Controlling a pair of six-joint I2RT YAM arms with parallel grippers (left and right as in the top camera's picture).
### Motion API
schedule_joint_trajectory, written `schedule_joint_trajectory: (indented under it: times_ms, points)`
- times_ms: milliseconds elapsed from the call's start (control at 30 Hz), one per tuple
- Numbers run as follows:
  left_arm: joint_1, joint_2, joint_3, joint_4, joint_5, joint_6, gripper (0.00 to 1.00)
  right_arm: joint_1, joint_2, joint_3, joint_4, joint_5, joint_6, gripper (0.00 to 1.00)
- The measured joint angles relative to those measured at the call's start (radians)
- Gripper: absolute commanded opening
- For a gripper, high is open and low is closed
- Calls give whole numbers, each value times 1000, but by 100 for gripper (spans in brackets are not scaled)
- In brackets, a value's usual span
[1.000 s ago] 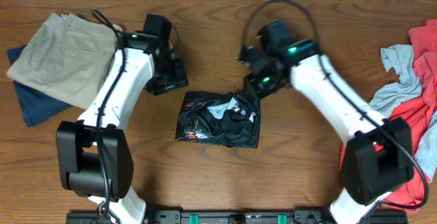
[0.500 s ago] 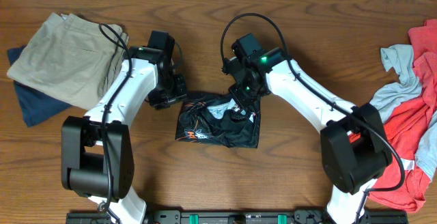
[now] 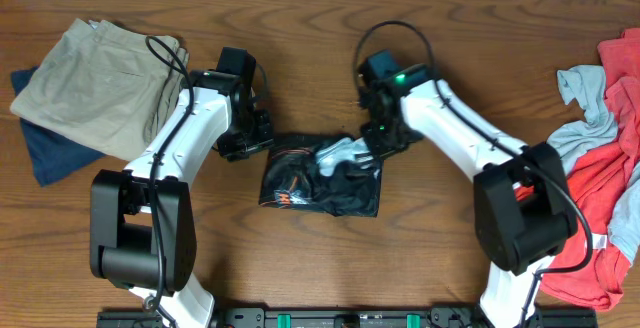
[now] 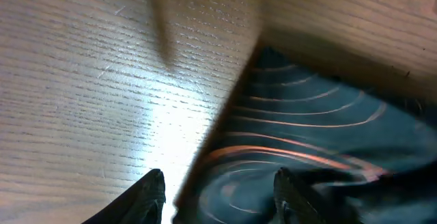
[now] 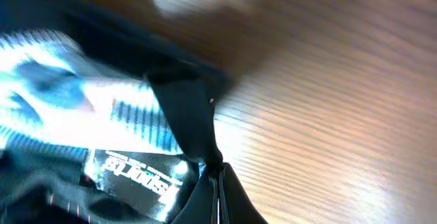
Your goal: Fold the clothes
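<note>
At the table's [image 3: 300, 28] 10 o'clock, a folded khaki garment [image 3: 95, 83] lies on a navy garment [image 3: 50, 153]. The left gripper [image 3: 247, 146] sits at the 10 o'clock corner of the black T-shirt [image 3: 320, 183], which lies bunched at the table's centre. Its fingertips [image 4: 151, 186] stand about half apart, with the shirt's edge between them, unclamped. The right gripper [image 3: 373, 151], at the shirt's 2 o'clock corner, is fully closed, pinching a strip of black fabric. At the table's 3 o'clock edge, a grey-blue shirt [image 3: 585, 118] lies heaped with a coral-red shirt [image 3: 590, 208].
</note>
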Motion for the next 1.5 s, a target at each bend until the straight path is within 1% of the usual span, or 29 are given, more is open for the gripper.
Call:
schedule_joint_trajectory:
  times_ms: [33,67,100,133,200,367,467,567,700,767,900,1033,1133,1200,1267,1300,1500]
  points:
    - [0,0,0,0,0,0,53,-16,0,0,-10,7,9,4]
    - [0,0,0,0,0,0,53,-23,0,0,-14,15,16,16]
    - [0,0,0,0,0,0,53,-28,0,0,-18,18,24,22]
    - [0,0,0,0,0,0,53,-33,0,0,-22,19,29,25]
    - [0,0,0,1,0,0,53,-39,0,0,-32,21,38,27]
    - [0,0,0,1,0,0,53,-39,0,4,-88,23,45,27]
    - [0,0,0,1,0,0,53,-39,2,42,-145,23,45,27]
    - [0,0,0,1,0,0,53,-39,2,126,-202,18,43,27]
    - [0,0,0,1,0,0,53,-37,1,204,-220,-66,-15,28]
    - [0,0,0,2,0,0,53,-33,1,209,-233,-131,-50,29]
    - [0,0,0,2,0,0,53,5,1,197,-240,-195,-82,31]
    - [0,0,0,2,0,0,53,60,1,152,-235,-228,-88,31]
    - [0,0,0,2,0,0,53,92,1,110,-207,-238,-88,29]
    - [0,0,0,2,0,0,53,113,1,76,-172,-242,-83,20]
    - [0,0,0,2,0,0,53,125,1,55,-153,-247,-67,4]
    - [0,0,0,2,0,0,53,128,1,45,-150,-246,-58,1]
    - [0,0,0,2,0,0,53,129,1,9,-174,-227,-29,1]
